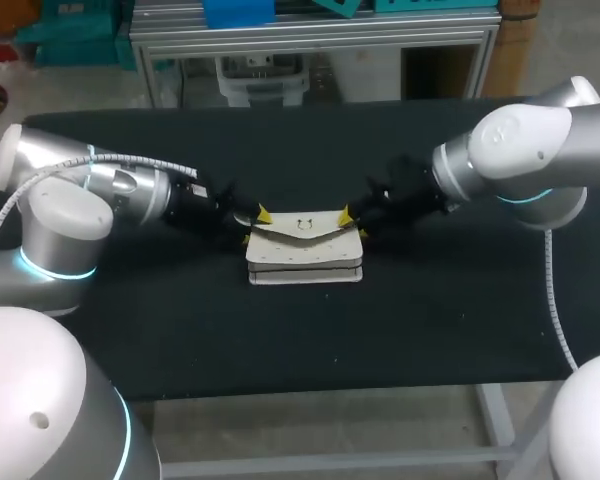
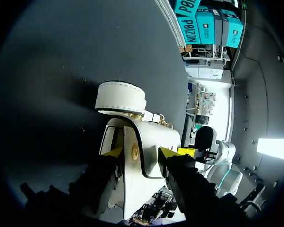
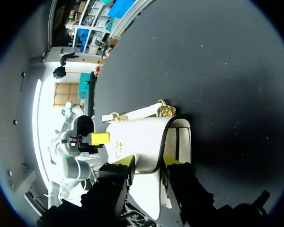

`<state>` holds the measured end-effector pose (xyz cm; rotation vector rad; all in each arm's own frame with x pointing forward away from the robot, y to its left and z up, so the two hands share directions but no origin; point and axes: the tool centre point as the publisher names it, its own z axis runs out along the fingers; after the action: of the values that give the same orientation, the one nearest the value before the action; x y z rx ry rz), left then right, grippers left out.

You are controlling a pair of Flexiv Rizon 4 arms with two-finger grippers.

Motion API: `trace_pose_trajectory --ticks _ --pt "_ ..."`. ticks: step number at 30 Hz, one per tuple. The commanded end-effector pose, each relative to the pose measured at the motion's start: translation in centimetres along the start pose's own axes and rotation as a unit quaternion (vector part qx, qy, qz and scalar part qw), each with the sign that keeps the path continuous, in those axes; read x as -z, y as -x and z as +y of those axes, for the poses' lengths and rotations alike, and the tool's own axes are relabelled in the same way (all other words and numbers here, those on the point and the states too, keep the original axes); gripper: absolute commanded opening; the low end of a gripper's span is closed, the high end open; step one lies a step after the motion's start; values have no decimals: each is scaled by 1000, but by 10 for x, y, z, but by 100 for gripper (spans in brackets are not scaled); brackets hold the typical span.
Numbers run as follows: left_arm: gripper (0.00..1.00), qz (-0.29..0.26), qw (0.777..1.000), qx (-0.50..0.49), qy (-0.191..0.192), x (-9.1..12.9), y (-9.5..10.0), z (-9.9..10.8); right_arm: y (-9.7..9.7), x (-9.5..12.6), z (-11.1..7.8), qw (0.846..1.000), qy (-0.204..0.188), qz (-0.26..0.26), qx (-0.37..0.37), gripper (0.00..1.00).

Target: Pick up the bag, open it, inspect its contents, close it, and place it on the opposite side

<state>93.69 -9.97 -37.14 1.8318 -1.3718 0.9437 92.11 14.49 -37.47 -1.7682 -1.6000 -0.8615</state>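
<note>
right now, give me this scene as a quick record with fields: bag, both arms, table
surface: black table
item: white bag, lying at the table's middle
lid: flap raised at both ends, sagging between them
left side: left pincer partly open at its end of the flap
right side: right pincer partly open at the opposite end
carrying part: white strap with gold fittings, on the bag's far side from both pincers
contents: not visible

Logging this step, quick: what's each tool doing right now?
Left tool: partly open, at one side of the bag.
Right tool: partly open, at its other side.
</note>
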Motion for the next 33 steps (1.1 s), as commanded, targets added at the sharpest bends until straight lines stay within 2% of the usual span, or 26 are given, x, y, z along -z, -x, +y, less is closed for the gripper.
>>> trace_pose_trajectory --ticks 1,3,6,7,8,9,10,11,16,20,21,22,23,24,26,30,33 --pt "100 -3 1000 4 6 -9 -2 -5 0 -2 4 1000 0 7 -10 94" --pt "90 -1 1000 7 9 -9 -2 -6 1 -2 7 1000 -2 14 -20 91" --pt "62 0 1000 8 12 -9 -2 -6 3 -1 13 999 -2 20 -36 91" --pt "49 0 1000 10 12 -9 -2 -6 3 -1 14 999 -2 20 -44 89" --pt "34 1 1000 12 13 -9 -2 -7 4 -1 17 998 -4 21 -52 79" --pt "0 1 1000 13 13 -9 -2 -7 4 -1 18 998 -5 25 -54 62" --pt "0 1 1000 12 14 -9 -2 -6 3 -2 19 998 -5 25 -54 41" --pt "0 2 1000 9 14 -10 -2 -5 3 -3 19 998 -5 21 -52 0" --pt "0 14 1000 7 14 -7 -1 0 1 -8 16 999 -3 15 -39 0" --pt "0 -2 1000 15 15 -3 -3 6 1 -5 14 999 -1 14 -36 0" --pt "39 -5 1000 19 15 -1 -4 6 0 -3 14 999 1 15 -35 0" --pt "73 -13 1000 23 16 1 -5 7 -1 -1 13 999 3 15 -34 3" --pt "97 -14 1000 24 13 3 -5 9 -1 1 12 999 6 15 -34 26" --pt "100 -14 1000 23 14 5 -5 10 -1 4 12 999 7 16 -32 44" --pt "100 -16 1000 25 11 8 -4 12 -2 7 11 999 11 16 -31 86" --pt "100 -13 999 29 4 12 -3 13 -3 9 11 999 14 16 -30 95" --pt "100 -8 999 37 1 15 0 14 -3 8 9 999 14 14 -30 90"
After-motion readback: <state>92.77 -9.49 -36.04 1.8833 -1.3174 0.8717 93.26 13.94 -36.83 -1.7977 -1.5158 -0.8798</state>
